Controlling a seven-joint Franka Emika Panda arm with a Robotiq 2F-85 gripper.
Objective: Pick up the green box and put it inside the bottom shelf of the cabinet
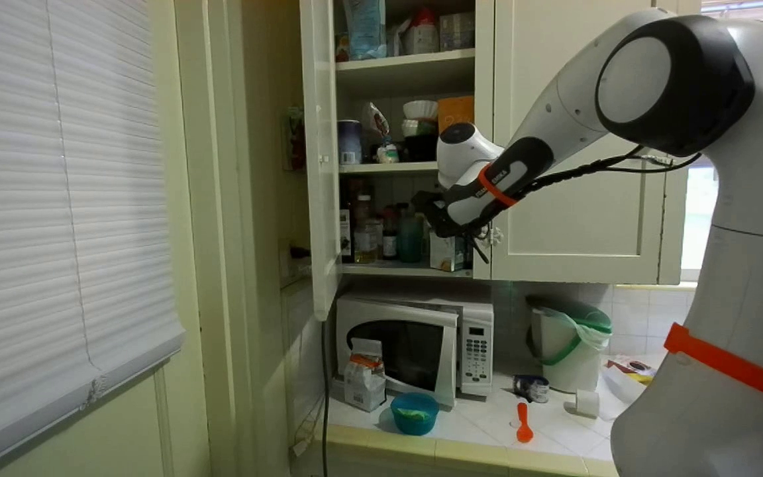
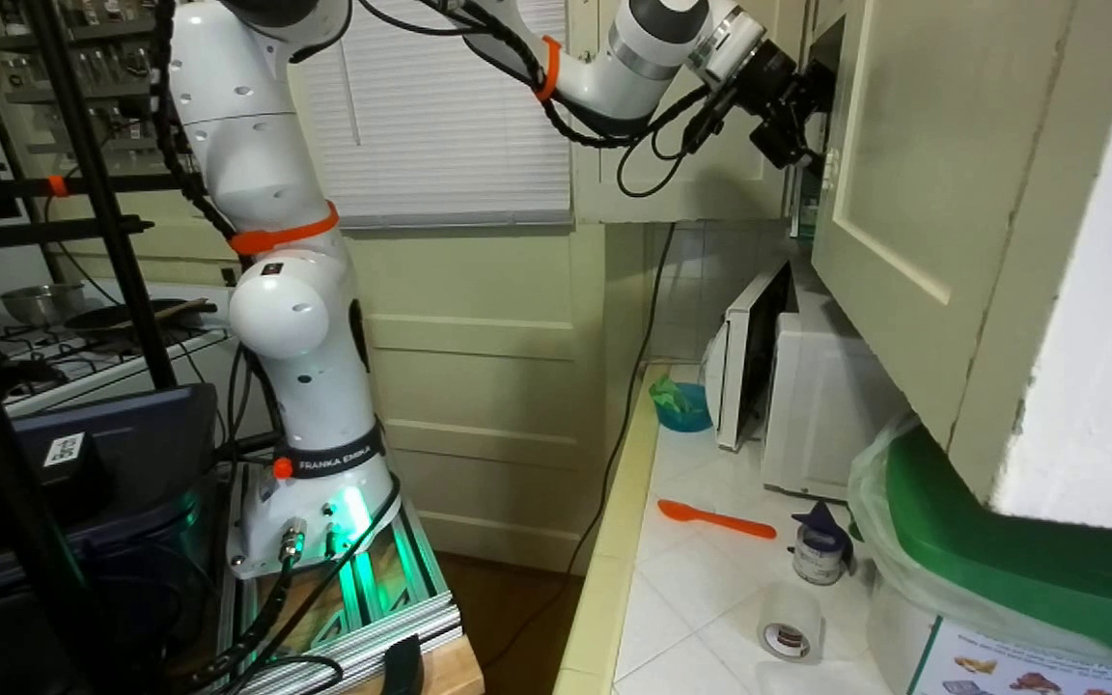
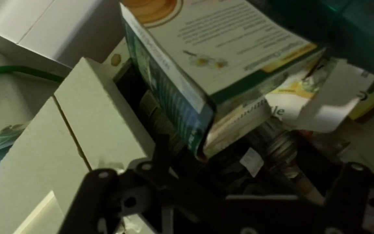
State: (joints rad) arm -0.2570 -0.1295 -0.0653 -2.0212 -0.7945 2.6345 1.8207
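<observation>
The gripper (image 3: 258, 154) looks spread and empty, the green box (image 3: 219, 71) at its eleven o'clock in the wrist view and standing on the bottom shelf of the cabinet (image 1: 388, 269), where snagging the loose flap (image 3: 336, 94) on withdrawal could topple it.

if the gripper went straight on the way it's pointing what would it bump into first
Most likely the near end of the green box, just ahead in the wrist view. Depth is unclear there, so the jar or bottle showing next to that end could come first.
</observation>
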